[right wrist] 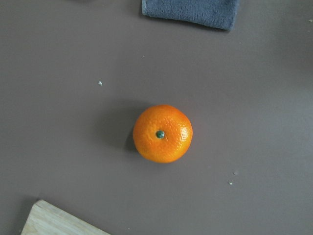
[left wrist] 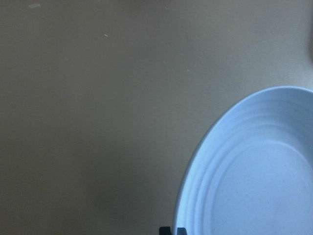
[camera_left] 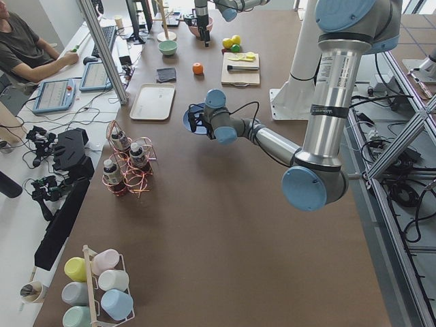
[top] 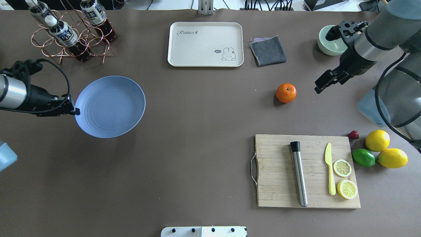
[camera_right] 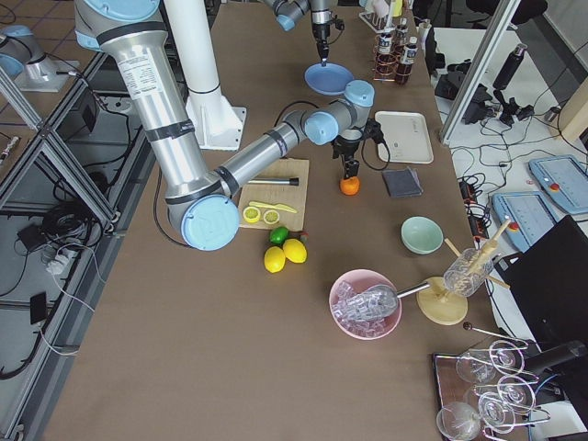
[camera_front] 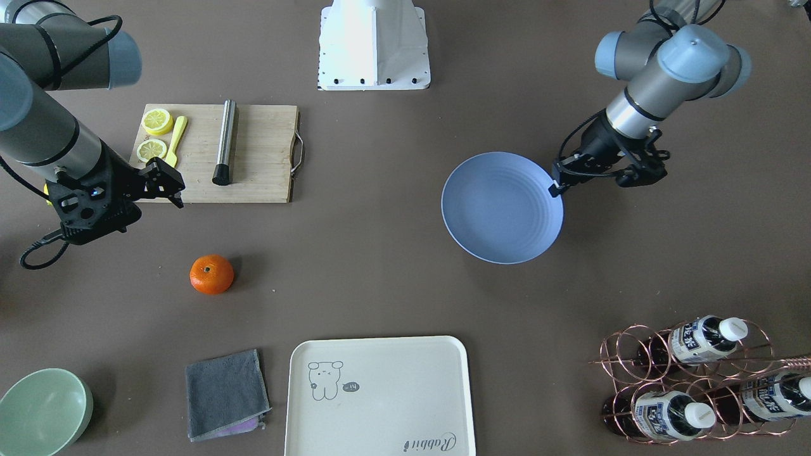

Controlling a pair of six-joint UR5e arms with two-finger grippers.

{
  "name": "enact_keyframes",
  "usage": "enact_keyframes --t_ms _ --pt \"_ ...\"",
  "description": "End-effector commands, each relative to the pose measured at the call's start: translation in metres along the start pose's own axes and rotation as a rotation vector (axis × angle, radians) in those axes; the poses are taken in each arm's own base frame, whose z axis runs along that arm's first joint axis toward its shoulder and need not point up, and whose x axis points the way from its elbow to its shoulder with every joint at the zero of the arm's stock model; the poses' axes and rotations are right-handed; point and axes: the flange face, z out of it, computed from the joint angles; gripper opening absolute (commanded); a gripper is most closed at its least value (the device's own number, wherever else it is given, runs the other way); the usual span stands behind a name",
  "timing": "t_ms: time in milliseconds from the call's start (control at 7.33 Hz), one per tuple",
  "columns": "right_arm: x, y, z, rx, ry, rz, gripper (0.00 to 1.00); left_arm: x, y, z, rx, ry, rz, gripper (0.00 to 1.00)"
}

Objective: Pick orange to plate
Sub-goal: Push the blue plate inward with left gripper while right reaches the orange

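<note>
Below the right tool (top: 320,85), bare bench (top: 197,131) rings the orange (top: 285,92) on every side, leaving room to come down on it; the grey cloth (top: 268,50) beyond and the wooden board (top: 307,171) toward the robot both lie well apart from it. From that tool across to the plate (top: 110,107), gripped at its rim by the left tool (top: 76,111), the bench is open, the cream tray (top: 205,44) off along the far edge.
</note>
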Motion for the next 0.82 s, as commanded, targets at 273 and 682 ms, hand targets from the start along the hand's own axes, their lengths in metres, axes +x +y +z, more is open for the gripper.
enact_keyframes --t_ms 273,682 --pt "-0.023 -0.024 0.025 -0.003 0.062 0.029 1.0 0.128 0.116 0.072 0.032 -0.049 -0.043 0.0" --pt "-0.031 -0.03 0.032 -0.011 0.06 0.056 1.0 0.132 0.132 0.089 0.021 -0.061 -0.029 0.0"
